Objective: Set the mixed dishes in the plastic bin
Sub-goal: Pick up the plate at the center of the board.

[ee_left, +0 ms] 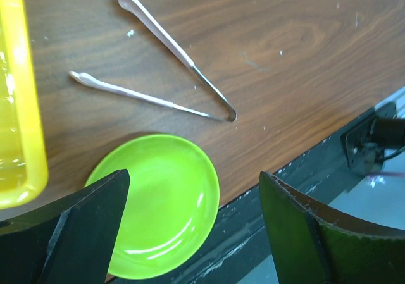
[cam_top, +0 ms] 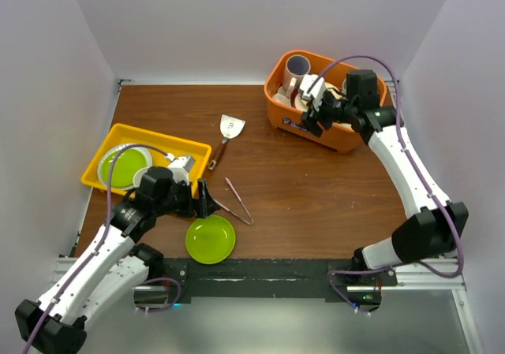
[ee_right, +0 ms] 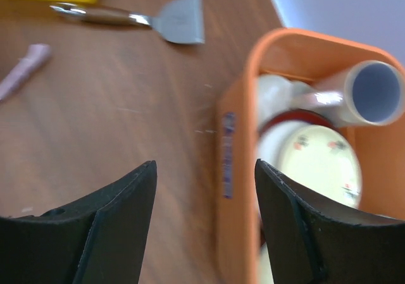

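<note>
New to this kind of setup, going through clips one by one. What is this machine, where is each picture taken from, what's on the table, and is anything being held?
These are two robot arms bolted to the near edge of a wooden table. The top view looks down from above and behind them; the other two come from a camera on each wrist, whose dark fingers show at the bottom. On the table: an orange bin with dishes inside, including a lavender mug; a yellow tray holding a lime-green plate; a second green plate loose on the wood; a metal spatula; thin pink tongs. The left gripper hangs open above the loose plate. The right gripper is open at the bin's edge. Neither holds anything.
</note>
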You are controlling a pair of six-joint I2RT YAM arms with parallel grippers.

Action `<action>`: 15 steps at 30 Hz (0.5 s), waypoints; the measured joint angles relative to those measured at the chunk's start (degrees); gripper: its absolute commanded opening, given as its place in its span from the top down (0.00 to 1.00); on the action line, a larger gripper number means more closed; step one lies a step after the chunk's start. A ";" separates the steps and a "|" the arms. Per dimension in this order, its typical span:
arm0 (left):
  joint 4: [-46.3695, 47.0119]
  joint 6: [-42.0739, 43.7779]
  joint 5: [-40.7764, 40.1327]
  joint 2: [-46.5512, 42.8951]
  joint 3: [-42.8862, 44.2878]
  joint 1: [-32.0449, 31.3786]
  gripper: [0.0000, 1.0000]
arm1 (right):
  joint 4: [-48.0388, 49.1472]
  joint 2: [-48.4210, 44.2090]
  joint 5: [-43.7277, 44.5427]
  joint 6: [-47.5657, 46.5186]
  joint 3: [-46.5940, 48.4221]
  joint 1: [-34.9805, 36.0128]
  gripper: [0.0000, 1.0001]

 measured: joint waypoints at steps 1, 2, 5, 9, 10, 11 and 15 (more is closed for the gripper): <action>-0.17 -0.15 -0.55 0.42 0.11 -1.29 0.12 | -0.48 -1.60 -2.01 0.66 -1.57 0.00 0.33; -0.33 -0.46 -1.51 0.79 0.28 -2.91 0.12 | -0.74 -2.71 -4.00 1.05 -2.78 0.00 0.33; -0.94 -1.46 -4.31 2.32 0.92 -8.35 0.12 | -1.66 -6.05 -10.23 2.19 -6.84 0.07 0.33; -1.75 -3.08 -7.78 4.96 2.21 -13.49 0.12 | -4.57 -7.85 -17.25 1.84 -10.91 0.07 0.33; -2.01 -3.58 -8.90 5.77 2.67 -14.80 0.12 | -5.73 -7.87 -18.97 1.46 -11.67 0.07 0.33; -2.29 -4.02 -9.90 6.58 3.15 -16.15 0.12 | -6.40 -7.87 -19.76 1.27 -12.11 0.07 0.33; -3.08 -6.36 -14.32 10.84 5.57 -22.23 0.12 | -8.96 -8.17 -22.51 0.20 -14.51 0.07 0.32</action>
